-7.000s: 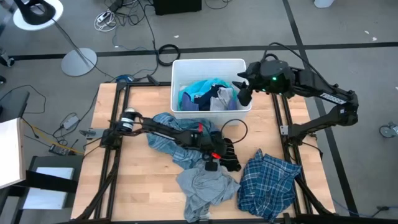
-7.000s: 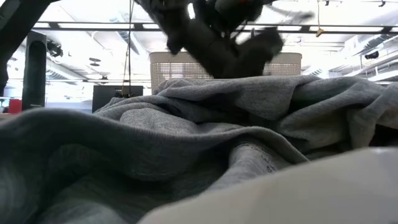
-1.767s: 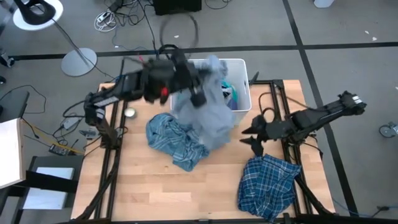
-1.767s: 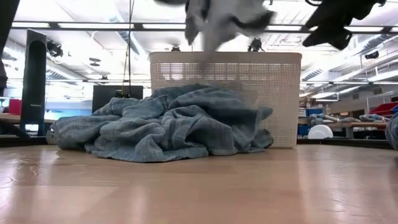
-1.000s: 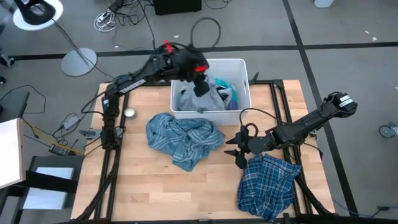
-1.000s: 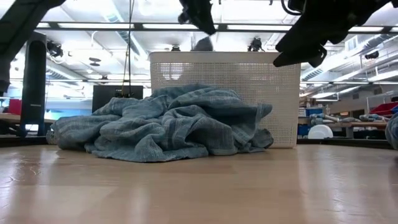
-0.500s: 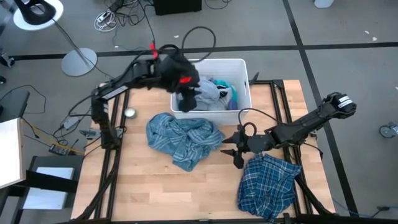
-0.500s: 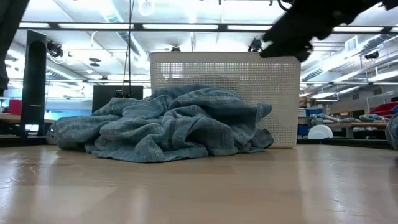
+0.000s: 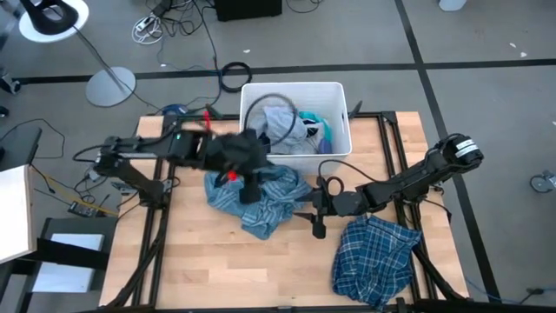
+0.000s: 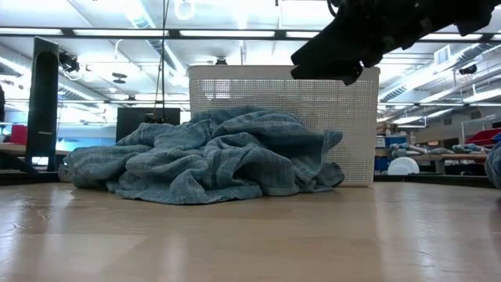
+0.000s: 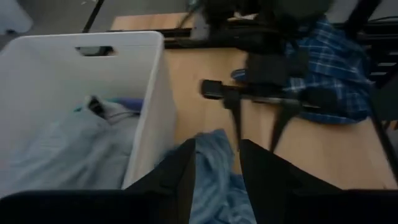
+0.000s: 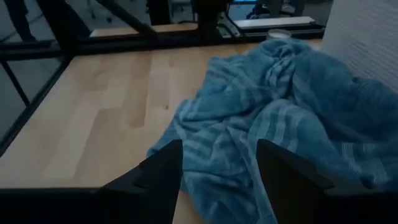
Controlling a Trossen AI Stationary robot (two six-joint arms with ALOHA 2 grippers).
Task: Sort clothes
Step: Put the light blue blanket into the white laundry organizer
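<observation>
On the wooden table a pale blue plaid shirt lies crumpled in a soft, rumpled heap just at 6 o'clock of the white bin. In the high view the heap's long axis runs roughly from 10 o'clock to 4 o'clock, and from table height it is a low mound of folds against the bin's perforated wall. A darker blue-and-white plaid shirt is bunched near the table's 4 o'clock corner, longer from 12 to 6 o'clock, well apart from the pale one. Inside the rectangular plastic bin sit a grey garment and a bright turquoise garment, side by side, with a dark scrap between them.

The left pincer hovers over the 10 o'clock part of the pale shirt; its wrist view shows the fingers parted a little with nothing between them. The right pincer points toward 9 o'clock, just beside the pale shirt's 4 o'clock edge; its fingers stand wide apart and empty, with the striped weave of the shirt between them in its own view.
</observation>
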